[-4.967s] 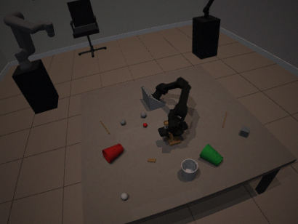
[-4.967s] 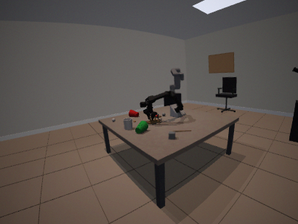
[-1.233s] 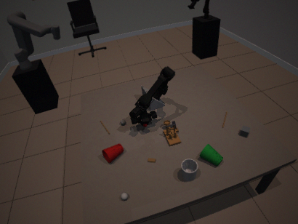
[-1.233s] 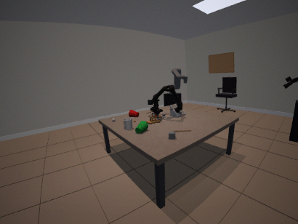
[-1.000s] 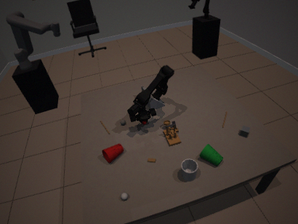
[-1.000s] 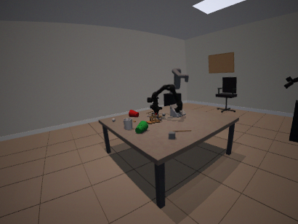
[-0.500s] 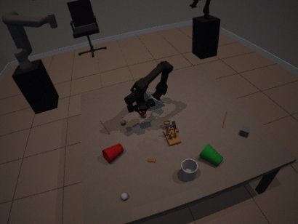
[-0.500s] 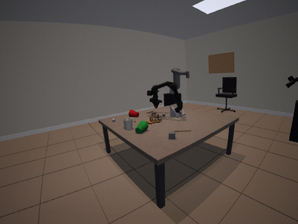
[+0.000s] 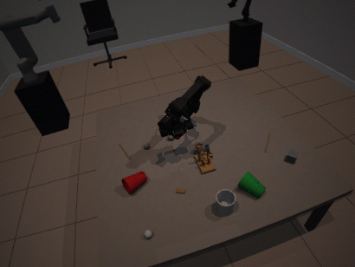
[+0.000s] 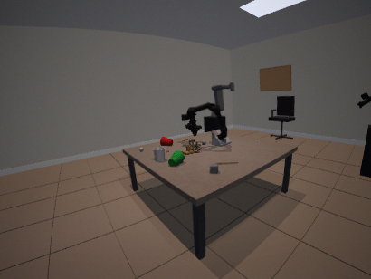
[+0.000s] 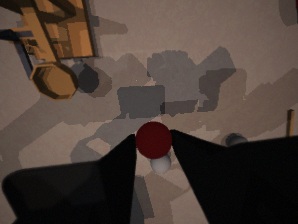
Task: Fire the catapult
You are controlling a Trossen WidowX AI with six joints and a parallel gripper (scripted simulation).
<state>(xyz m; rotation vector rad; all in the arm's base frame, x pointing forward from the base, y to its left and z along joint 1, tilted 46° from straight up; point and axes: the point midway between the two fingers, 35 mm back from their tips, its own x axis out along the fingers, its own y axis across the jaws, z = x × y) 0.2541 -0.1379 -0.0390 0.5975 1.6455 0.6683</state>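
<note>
My gripper (image 9: pixel 177 135) (image 10: pixel 195 133) (image 11: pixel 152 136) is shut on a red ball (image 11: pixel 154 145) (image 9: pixel 177 138) and holds it above the table. The wooden catapult (image 9: pixel 208 167) (image 10: pixel 190 152) (image 11: pixel 80 30) stands on the table beside the gripper. Its round cup (image 9: pixel 198 146) (image 11: pixel 54 81) faces the gripper side, and I see no ball in it. The white mug (image 9: pixel 225 204) (image 10: pixel 158 155) stands upright beyond the catapult, near the table edge. The fingers hide the sides of the ball.
A pale ball (image 11: pixel 161 164) (image 9: pixel 171 138) lies below the gripper, a grey ball (image 9: pixel 146 146) to its right. A red cup (image 9: pixel 134 182) (image 10: pixel 166 141) and a green cup (image 9: pixel 251 185) (image 10: pixel 176 158) lie tipped. A grey block (image 9: pixel 291 157), wood piece (image 9: pixel 180 191) and white ball (image 9: pixel 148 234) lie around.
</note>
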